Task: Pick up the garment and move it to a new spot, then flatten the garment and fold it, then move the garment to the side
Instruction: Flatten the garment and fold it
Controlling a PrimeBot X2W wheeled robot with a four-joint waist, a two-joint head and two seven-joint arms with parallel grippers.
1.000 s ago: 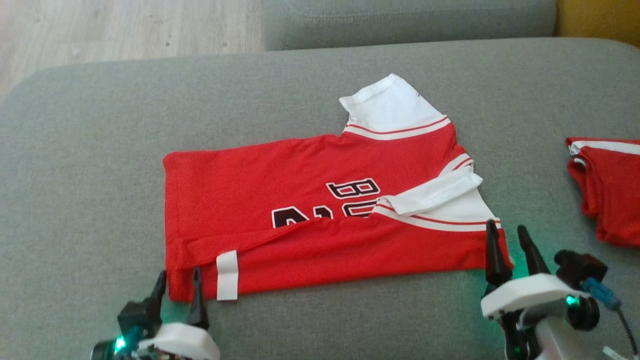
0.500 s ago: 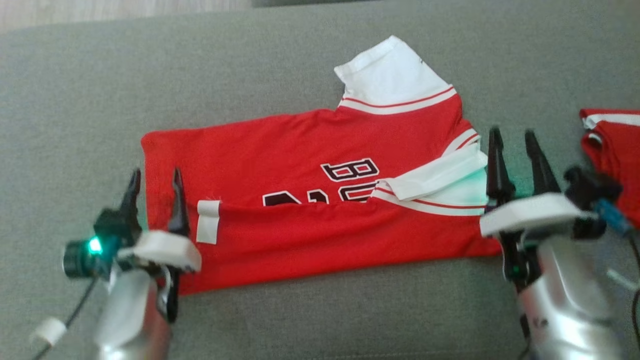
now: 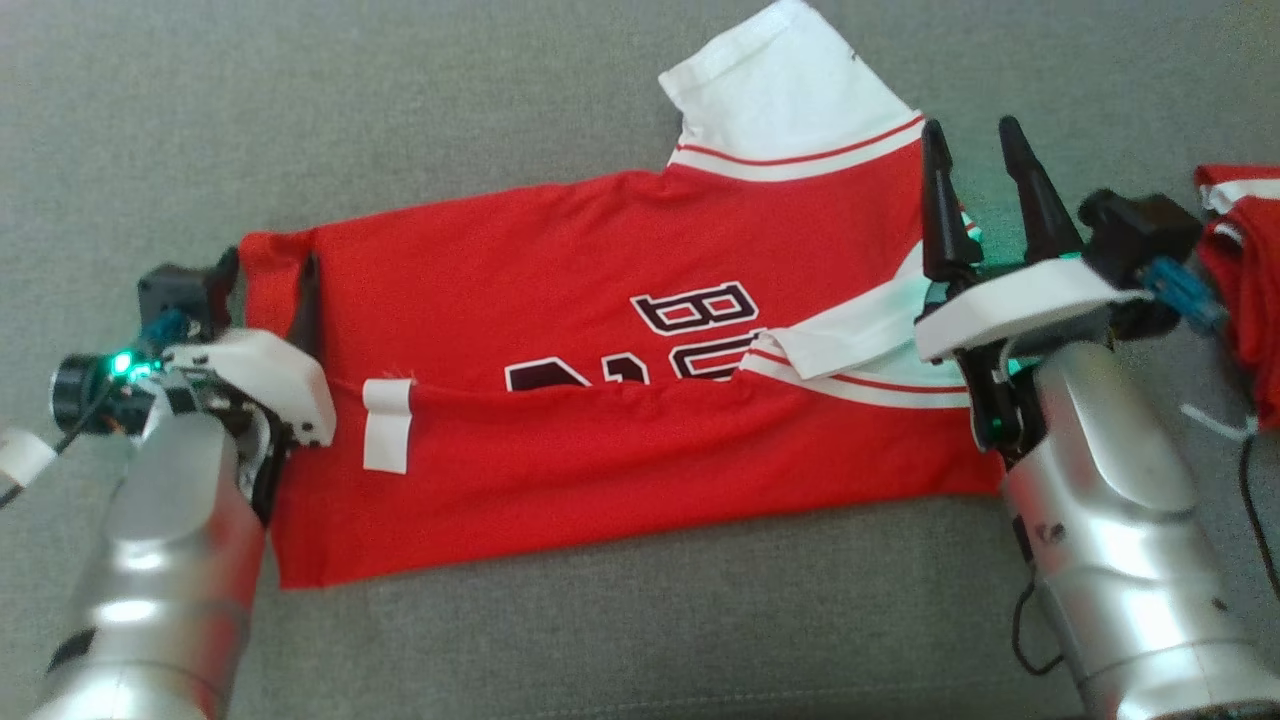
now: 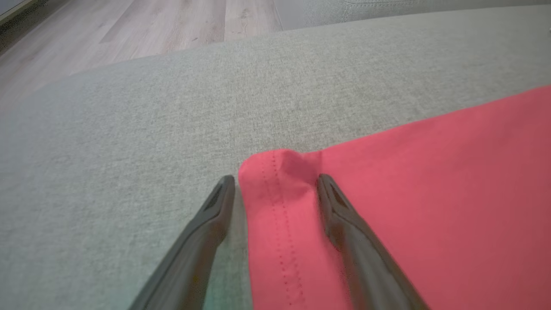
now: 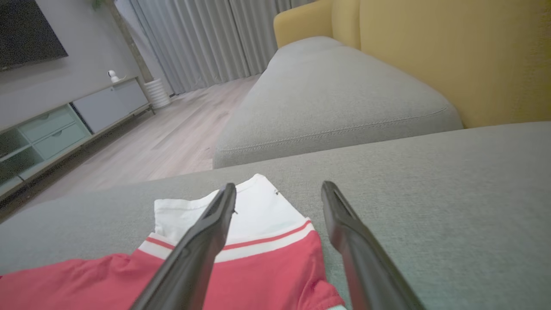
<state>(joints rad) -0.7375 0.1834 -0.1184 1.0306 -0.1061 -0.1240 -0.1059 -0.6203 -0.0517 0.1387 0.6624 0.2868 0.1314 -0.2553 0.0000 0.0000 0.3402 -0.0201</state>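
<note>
Garment [image 3: 600, 400] lying part-folded on grey cushion [image 3: 500, 120], near edge overlapping lettering. Left gripper [image 3: 268, 275] gaping wide, straddling hem corner. Right gripper [image 3: 972, 140] gaping wide, hovering beside far sleeve. Risk: closing jaws catching cushion or missing fabric, skewing next fold.

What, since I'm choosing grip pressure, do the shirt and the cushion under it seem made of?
Shirt: thin, soft knit fabric, probably synthetic, matte; it lies limp and has a stitched edge. Cushion: coarse woven upholstery, grey, matte; a flecked grain shows.
</note>
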